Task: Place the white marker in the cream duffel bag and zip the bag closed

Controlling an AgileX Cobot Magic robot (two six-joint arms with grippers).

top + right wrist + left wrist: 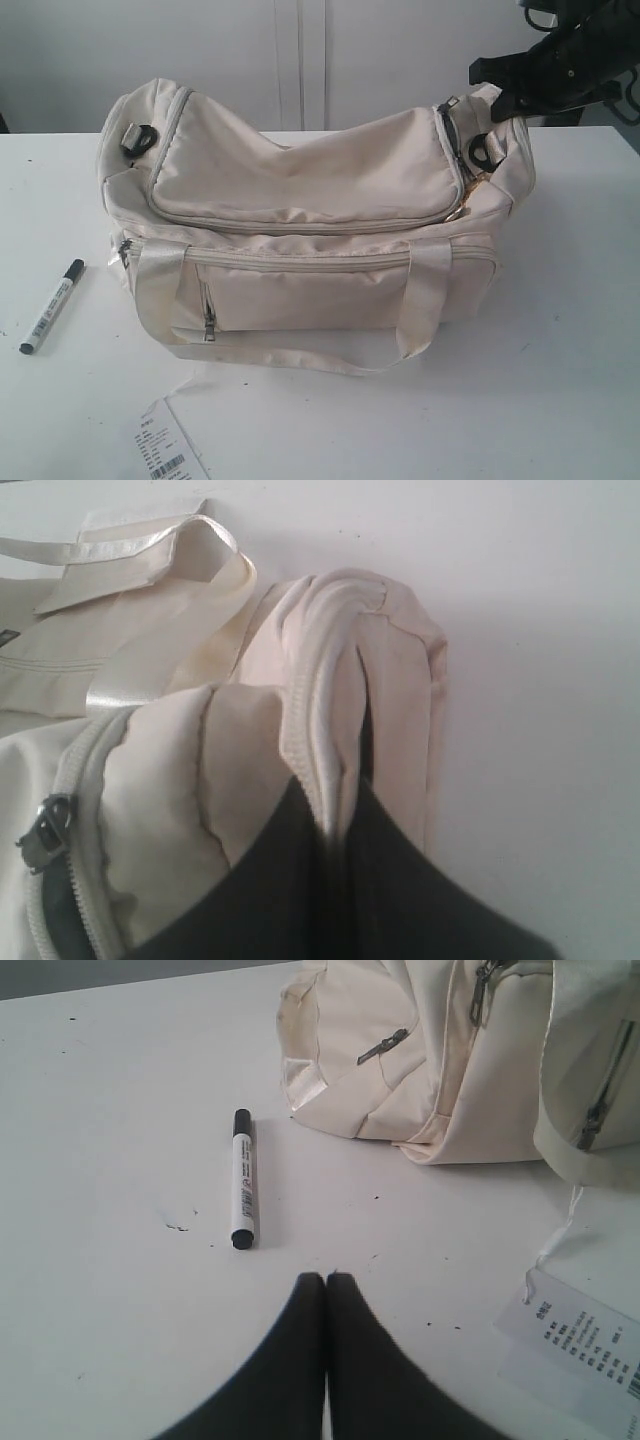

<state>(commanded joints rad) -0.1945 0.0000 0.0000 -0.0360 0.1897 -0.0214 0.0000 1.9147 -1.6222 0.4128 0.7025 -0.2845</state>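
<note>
The cream duffel bag [310, 200] sits in the middle of the white worktop [560, 350], its long side facing the exterior camera. Along that front edge its curved top zipper [300, 222] looks shut. Below it lie the front pocket [300, 300], with a metal pull hanging at its left edge, and 1 looped webbing handle [425, 290]. A black strap ring [138, 138] shows on the bag's left end.

The white marker [52, 306] lies flat on the worktop, outside the bag and to its left in the exterior view, near the bag's left end but not touching it. Its black cap points toward the far side of the worktop and its dark end toward the near edge. A white paper tag [165, 452] with a barcode rests on the worktop in front of the bag, joined to it by a thin string.

The left pincer [326, 1278] hovers well above the worktop, away from the marker. Its 2 black fingers are pressed together with nothing between them, so it is clenched and empty.

The right pincer [335, 815] is at the bag's right end, clenched on a bunched fold of the cream fabric, which is pinched up into a ridge between its fingers. A metal zipper slider [45, 832] sits on the bag's zipper track close beside that pinch.
</note>
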